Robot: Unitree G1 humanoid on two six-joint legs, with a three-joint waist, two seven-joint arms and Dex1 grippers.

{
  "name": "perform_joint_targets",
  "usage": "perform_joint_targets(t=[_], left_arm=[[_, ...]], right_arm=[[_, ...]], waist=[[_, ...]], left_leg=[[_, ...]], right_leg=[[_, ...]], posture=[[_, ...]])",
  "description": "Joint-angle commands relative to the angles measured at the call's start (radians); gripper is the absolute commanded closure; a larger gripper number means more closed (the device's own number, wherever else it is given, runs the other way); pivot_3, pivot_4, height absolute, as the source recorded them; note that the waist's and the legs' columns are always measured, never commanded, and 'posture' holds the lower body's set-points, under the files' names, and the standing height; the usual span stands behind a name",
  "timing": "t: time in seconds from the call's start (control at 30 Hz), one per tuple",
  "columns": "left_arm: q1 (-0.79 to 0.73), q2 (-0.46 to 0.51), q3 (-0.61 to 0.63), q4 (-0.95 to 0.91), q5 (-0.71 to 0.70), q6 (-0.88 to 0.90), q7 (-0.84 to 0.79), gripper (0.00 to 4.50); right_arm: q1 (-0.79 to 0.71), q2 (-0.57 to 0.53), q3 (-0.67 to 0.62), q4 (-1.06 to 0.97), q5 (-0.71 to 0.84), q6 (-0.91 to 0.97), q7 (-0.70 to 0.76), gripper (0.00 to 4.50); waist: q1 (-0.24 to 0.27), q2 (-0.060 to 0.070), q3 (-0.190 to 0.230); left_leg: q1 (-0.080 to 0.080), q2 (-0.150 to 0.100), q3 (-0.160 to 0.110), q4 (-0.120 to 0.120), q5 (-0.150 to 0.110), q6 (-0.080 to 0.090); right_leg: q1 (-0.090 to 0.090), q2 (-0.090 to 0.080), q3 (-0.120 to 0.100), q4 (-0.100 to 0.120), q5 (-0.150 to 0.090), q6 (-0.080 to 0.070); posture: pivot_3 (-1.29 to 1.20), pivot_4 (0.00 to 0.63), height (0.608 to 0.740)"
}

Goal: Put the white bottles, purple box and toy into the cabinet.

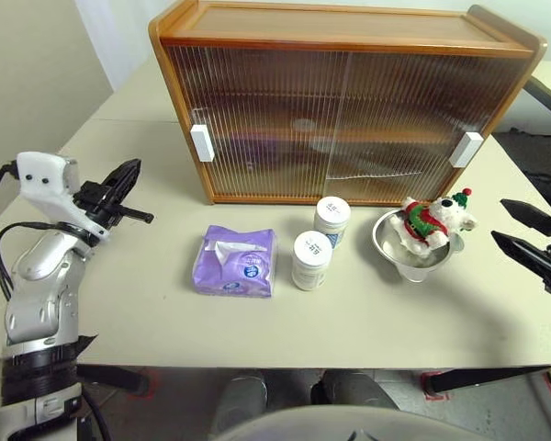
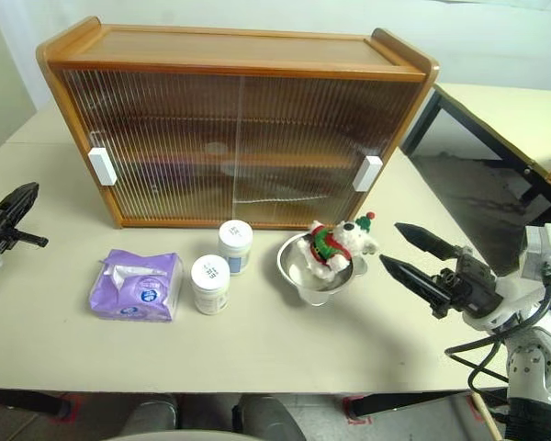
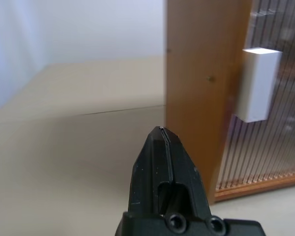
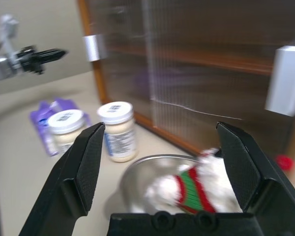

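Beige tabletop point(image 1: 147, 312) fills the scene, with a second table butted against its far edge and a darker bench off to the far right. At the far side stands the cabinet point(image 1: 349, 55), both ribbed doors slid shut, a white handle point(image 1: 201, 142) at its left end and another point(image 1: 466, 149) at its right. Nothing can go inside until a door slides, which probably explains the arms' poses.

Just in front of the cabinet the goods sit in a loose row. The purple box point(image 1: 235, 261) lies flat at the left. The white bottles, one point(image 1: 311, 260) nearer and one point(image 1: 331, 220) farther, stand upright just beside each other in the middle. The toy point(image 1: 433, 219) slumps in a steel bowl point(image 1: 413, 253) at the right, close to the cabinet base.

The left gripper point(image 1: 124, 188) hovers over bare table left of the cabinet, its fingers clenched together on nothing, aimed toward the left handle; a closed tip would suit pushing that door. The right gripper point(image 2: 421, 257) hangs spread wide and empty just right of the bowl, pointing at the toy.

Open room is generous at the left and along the near edge. On the right the bowl and the table's right edge crowd the arm, and a careless reach could knock the bowl.
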Motion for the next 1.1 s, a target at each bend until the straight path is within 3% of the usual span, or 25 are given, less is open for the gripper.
perform_joint_targets(t=[0.03,0.53,1.1], left_arm=[[-0.021,0.015,-0.037,0.046,0.034,-0.042,-0.037,4.49],[-0.147,-0.029,-0.144,0.155,0.09,-0.161,-0.077,4.49],[-0.229,-0.069,-0.223,0.105,0.091,-0.111,-0.078,4.49]], right_arm=[[0.015,0.016,0.035,-0.064,0.003,0.021,-0.014,0.0],[-0.01,0.034,0.08,-0.097,-0.011,0.02,-0.025,0.0],[-0.011,0.053,0.097,-0.116,-0.018,0.011,-0.048,0.0]], waist=[[-0.003,0.0,0.0],[-0.005,0.0,-0.004],[-0.005,0.005,-0.008]], left_leg=[[-0.001,0.0,0.0,0.0,0.0,0.0],[-0.009,0.0,0.0,0.005,-0.001,0.001],[-0.01,-0.002,0.0,0.021,-0.002,0.007]], right_leg=[[0.0,0.0,0.0,0.0,0.0,0.0],[-0.01,0.0,-0.002,-0.001,0.007,0.014],[-0.005,0.0,-0.003,-0.001,0.01,0.017]], posture=[[-0.11,0.032,0.74],[-0.12,0.0,0.74],[-0.13,0.0,0.74]])
